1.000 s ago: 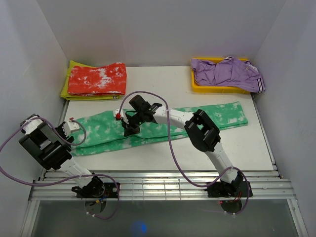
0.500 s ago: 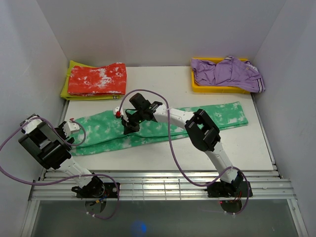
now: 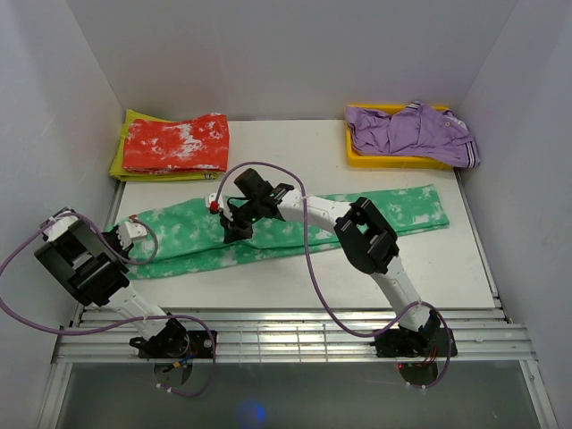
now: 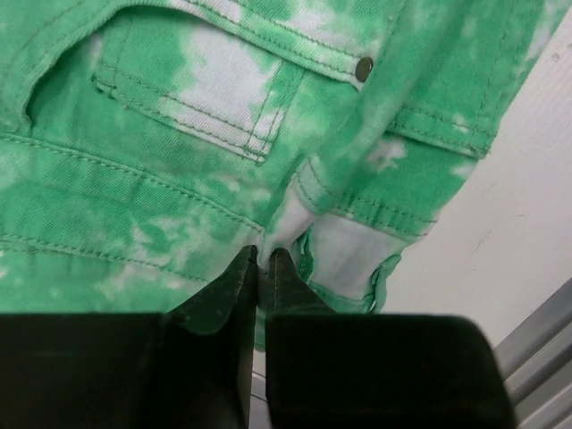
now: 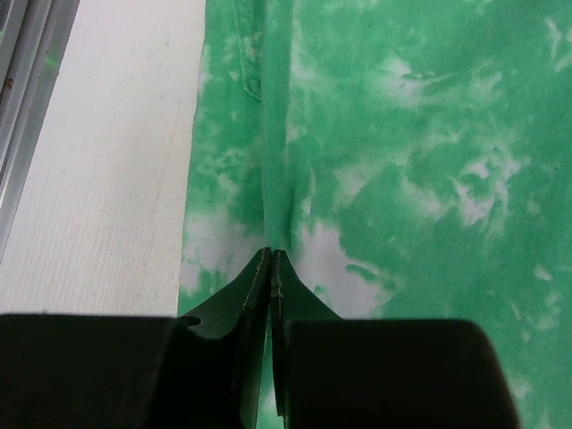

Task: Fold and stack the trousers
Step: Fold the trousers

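The trousers [image 3: 357, 214], bright green with white blotches, lie stretched across the table from left to right. My left gripper [image 3: 125, 235] is at their left end, by the waist. In the left wrist view the left gripper [image 4: 264, 256] is shut on a fold of the trousers [image 4: 179, 179] next to a pocket and a rivet. My right gripper [image 3: 234, 232] is down on the middle of the trousers. The right wrist view has the right gripper [image 5: 270, 256] shut on a raised ridge of the trousers [image 5: 402, 179] near their edge.
A red-and-white folded garment [image 3: 175, 143] lies on a yellow-green one at the back left. A yellow tray [image 3: 393, 162] at the back right holds a purple garment [image 3: 411, 132]. White walls close in three sides. Metal rails [image 3: 286, 335] run along the near edge.
My left gripper has closed on the waist end of the trousers. The right gripper has shifted slightly left and still pinches the cloth.
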Robot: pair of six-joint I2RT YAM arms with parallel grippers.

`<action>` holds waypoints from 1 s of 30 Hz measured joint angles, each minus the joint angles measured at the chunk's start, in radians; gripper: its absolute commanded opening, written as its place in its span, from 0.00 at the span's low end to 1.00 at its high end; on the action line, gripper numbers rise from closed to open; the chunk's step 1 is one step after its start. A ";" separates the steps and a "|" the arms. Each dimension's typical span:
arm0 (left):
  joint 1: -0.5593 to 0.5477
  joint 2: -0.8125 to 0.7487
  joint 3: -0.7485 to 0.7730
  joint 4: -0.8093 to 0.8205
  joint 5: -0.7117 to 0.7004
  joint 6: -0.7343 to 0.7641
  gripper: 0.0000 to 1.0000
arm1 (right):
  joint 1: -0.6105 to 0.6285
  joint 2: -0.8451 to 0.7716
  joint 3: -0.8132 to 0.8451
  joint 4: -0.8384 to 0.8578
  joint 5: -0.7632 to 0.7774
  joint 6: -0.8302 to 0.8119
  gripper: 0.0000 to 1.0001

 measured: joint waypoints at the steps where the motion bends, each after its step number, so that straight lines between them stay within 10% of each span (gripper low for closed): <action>1: -0.001 0.001 0.010 -0.006 0.002 -0.003 0.08 | 0.000 0.000 0.000 0.000 0.000 0.000 0.08; 18: -0.007 -0.072 0.260 -0.196 0.108 -0.075 0.00 | -0.022 -0.013 0.074 -0.054 -0.019 -0.008 0.08; 30: 0.056 -0.137 -0.126 -0.108 -0.042 -0.045 0.00 | 0.024 -0.043 -0.082 -0.110 -0.027 -0.030 0.08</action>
